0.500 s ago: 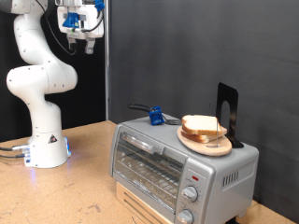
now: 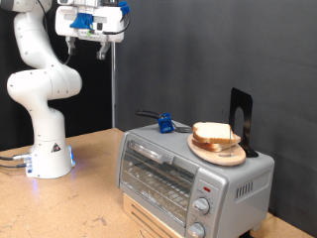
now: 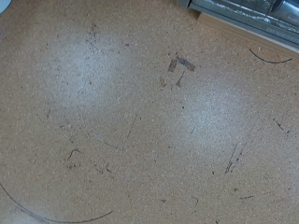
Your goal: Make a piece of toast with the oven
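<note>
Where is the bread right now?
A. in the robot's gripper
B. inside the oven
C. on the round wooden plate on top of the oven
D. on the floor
C: the piece of toast sits on the round wooden plate on top of the oven; the gripper is high up, far away.

Even, fairly bright indoor light in the exterior view; the black backdrop (image 2: pixel 208 59) stays dark; the oven (image 2: pixel 188 169) shows soft sheen on its metal; the wrist view shows two pale glare patches on the table (image 3: pixel 121 121), slightly soft throughout.
</note>
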`<control>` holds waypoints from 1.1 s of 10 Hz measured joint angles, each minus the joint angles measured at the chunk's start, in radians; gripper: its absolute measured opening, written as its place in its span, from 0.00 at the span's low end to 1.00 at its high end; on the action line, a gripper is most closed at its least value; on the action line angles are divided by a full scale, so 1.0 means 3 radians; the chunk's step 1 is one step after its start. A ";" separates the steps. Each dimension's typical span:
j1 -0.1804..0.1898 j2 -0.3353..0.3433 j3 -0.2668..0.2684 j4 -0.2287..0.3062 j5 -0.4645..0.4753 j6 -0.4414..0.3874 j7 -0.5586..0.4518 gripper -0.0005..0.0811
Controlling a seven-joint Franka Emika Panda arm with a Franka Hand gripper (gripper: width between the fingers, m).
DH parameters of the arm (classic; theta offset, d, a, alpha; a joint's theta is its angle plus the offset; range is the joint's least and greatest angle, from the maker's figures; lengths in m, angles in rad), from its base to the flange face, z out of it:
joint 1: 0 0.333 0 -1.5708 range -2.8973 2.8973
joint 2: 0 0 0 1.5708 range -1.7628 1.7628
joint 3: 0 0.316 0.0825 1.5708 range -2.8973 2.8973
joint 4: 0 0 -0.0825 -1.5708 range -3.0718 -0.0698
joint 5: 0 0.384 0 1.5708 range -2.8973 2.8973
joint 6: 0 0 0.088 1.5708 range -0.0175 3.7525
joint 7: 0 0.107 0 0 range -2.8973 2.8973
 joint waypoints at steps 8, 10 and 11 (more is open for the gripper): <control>0.0451 0.0327 -0.0412 0.0134 0.0685 0.0563 -0.1798 1.00; 0.0625 0.0359 -0.0660 0.0171 0.0999 0.0443 -0.2617 1.00; 0.0723 0.0419 -0.0782 0.0199 0.1134 0.0456 -0.3060 1.00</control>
